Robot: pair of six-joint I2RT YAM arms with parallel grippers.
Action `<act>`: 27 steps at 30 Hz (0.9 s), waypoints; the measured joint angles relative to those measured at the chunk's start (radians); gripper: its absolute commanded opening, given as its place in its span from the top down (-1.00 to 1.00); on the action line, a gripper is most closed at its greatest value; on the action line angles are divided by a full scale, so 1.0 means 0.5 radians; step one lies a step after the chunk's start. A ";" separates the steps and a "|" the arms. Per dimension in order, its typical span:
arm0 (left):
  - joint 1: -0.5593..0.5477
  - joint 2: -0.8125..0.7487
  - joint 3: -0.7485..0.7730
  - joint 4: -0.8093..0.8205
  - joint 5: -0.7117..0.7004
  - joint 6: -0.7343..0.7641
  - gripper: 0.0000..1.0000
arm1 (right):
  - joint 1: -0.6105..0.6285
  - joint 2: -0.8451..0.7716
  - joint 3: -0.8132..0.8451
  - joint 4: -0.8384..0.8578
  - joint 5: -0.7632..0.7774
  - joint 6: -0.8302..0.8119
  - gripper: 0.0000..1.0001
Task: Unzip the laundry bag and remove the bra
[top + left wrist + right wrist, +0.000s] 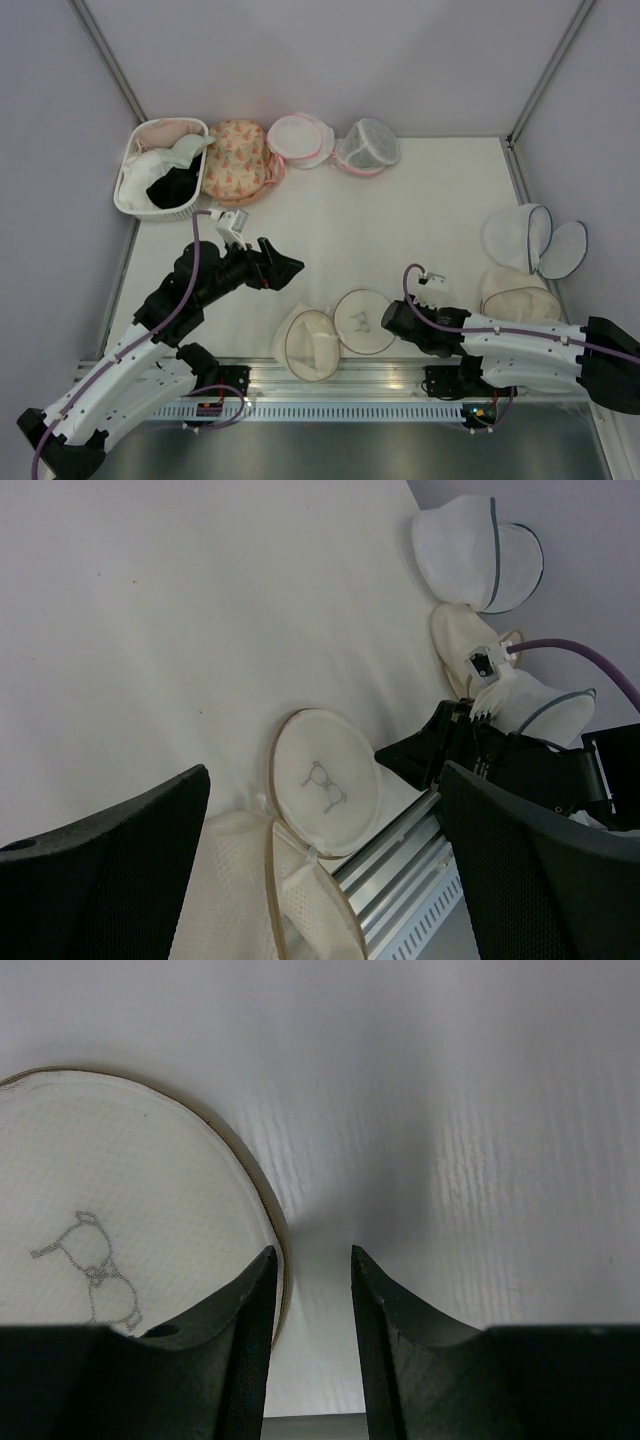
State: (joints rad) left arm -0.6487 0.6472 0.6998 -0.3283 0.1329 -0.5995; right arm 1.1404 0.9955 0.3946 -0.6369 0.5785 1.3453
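White tabletop [400, 200] walled in grey, items listed from the near edge outward. Laundry bag [364, 322]: just beyond the metal rail [330, 378], lying as two round parts that touch, the flat face with the line drawing on the right and a domed mesh part on the left. Right gripper [313, 1252]: low over the table at the drawn face's right rim, fingers a narrow gap apart, nothing between them. Left gripper [285, 256]: raised left of the bag, jaws spread wide, empty. Cream mesh bag [518, 292] and two dark-trimmed white bags [520, 238]: right side. Far row: white basket [133, 205] holding the bra [168, 131] at its far end beside white and black garments; floral bag [237, 158]; two pink-trimmed bags [300, 140].
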 measured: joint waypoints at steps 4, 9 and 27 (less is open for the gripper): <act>-0.006 -0.001 -0.007 -0.005 0.002 -0.011 -0.99 | 0.000 0.111 0.039 0.114 0.002 -0.013 0.16; -0.008 -0.039 -0.041 -0.019 0.012 -0.034 -0.99 | 0.000 0.131 0.048 0.168 -0.010 -0.026 0.15; -0.011 -0.135 -0.053 -0.048 0.016 -0.082 -0.99 | 0.000 0.163 0.060 0.259 -0.108 -0.227 0.17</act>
State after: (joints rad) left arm -0.6540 0.5797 0.6735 -0.3523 0.1410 -0.6403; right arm 1.1404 1.0767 0.4244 -0.5072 0.5243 1.2316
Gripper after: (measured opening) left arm 0.993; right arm 0.417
